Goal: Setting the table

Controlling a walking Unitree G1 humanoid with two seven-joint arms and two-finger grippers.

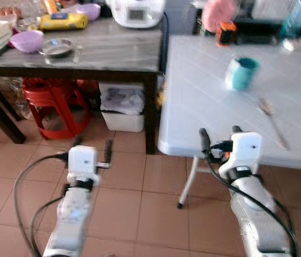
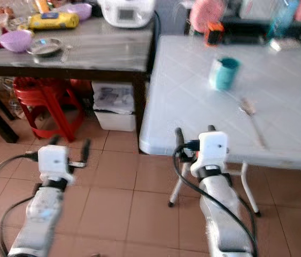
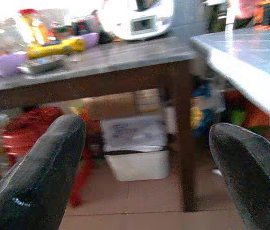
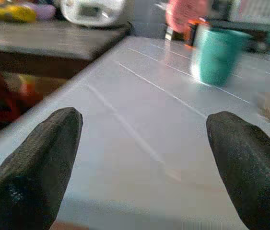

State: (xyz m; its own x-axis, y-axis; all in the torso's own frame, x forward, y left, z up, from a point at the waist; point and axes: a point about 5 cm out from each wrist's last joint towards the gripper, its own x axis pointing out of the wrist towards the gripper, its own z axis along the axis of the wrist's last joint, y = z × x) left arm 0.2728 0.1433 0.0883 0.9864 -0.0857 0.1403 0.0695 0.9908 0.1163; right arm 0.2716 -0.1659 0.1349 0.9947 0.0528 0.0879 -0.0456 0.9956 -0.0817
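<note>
Right wrist view showed my right gripper [image 4: 142, 167] spread wide and empty at the white table [image 1: 203, 96] edge, the teal cup [image 1: 242, 73] at one o'clock, the spoon [image 1: 272, 119] to its right, so I judged approaching came next.

Head stereo pair: 2 views from above, facing forward and down over tiled floor; both take in the dark wooden table [image 1: 86, 56] on the left and the white folding table [image 1: 203, 107] on the right, the right eye offset slightly sideways.

Left wrist view: near tabletop level, facing along the left gripper [image 3: 149, 177] toward the dark table's underside and a white bin [image 3: 135, 148] beneath it; shares these with the head pair.

Right wrist view: close over the white table's near edge, facing along the right gripper [image 4: 142, 167] across the tabletop to a teal cup [image 4: 218, 55], also seen by both eyes.
</note>
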